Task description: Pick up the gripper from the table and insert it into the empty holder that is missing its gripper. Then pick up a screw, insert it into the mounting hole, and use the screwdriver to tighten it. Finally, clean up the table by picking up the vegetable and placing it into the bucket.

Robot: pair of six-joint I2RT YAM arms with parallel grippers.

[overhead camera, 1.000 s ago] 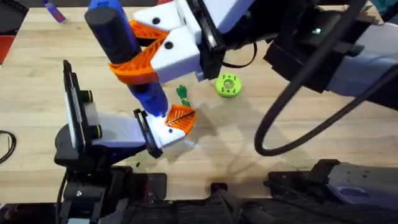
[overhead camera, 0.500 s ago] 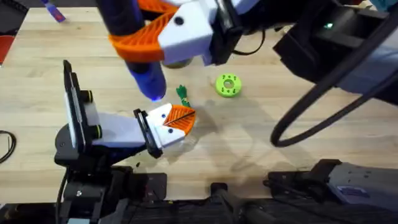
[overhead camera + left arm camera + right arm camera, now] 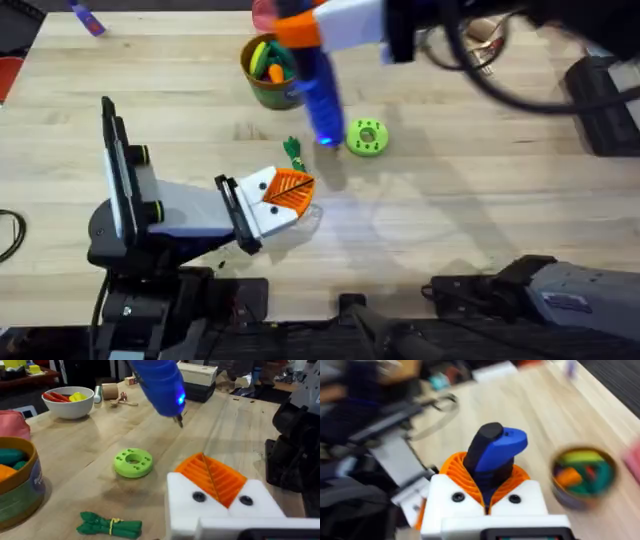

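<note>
Looks like screw-tightening wrapped up: right gripper (image 3: 487, 492) jaws clamped on the screwdriver (image 3: 318, 95) above the tabletop (image 3: 480, 200), left gripper (image 3: 217, 485) jaws shut empty beside the vegetable (image 3: 292, 151), so next probably bucket (image 3: 268, 70) cleanup.

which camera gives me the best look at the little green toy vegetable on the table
The left wrist view: the vegetable lies whole and close, its bunched top plain. Overhead, it is small, beside the left gripper.
</note>
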